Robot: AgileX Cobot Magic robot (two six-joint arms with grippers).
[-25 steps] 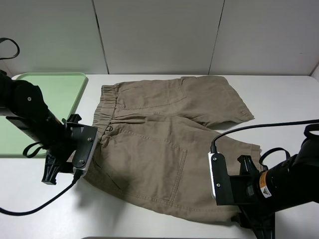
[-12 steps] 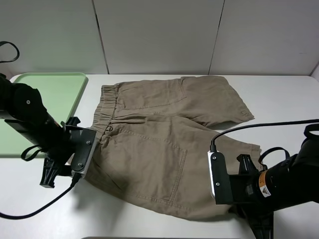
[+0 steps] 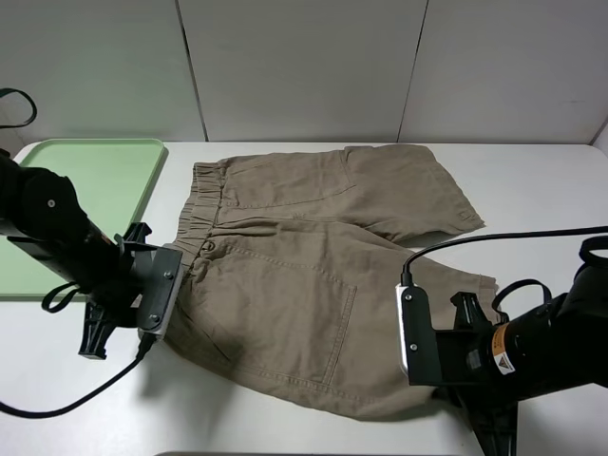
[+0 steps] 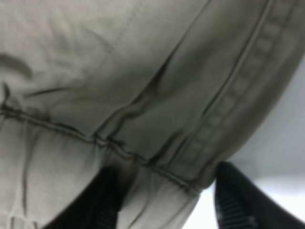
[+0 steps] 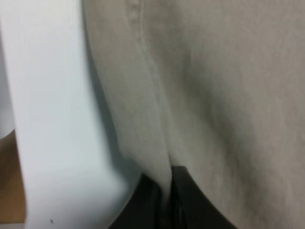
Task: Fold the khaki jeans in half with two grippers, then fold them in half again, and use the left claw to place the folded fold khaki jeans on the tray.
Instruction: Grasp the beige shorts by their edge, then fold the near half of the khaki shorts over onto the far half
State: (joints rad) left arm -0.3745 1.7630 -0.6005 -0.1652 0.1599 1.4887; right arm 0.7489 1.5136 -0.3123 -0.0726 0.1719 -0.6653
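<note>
Along the near edge of the table (image 3: 551,190), toward its right corner, the right gripper (image 5: 166,200) has its jaws pressed together on the hem of the nearer leg of the khaki jeans (image 3: 304,256). Further back, toward the left edge, the left claw (image 4: 167,202) straddles the nearer end of the gathered waistband, jaws apart with cloth between them. The jeans lie spread flat across the middle. Beyond, the tray (image 3: 95,171) sits at the far left corner, near the waistband
</note>
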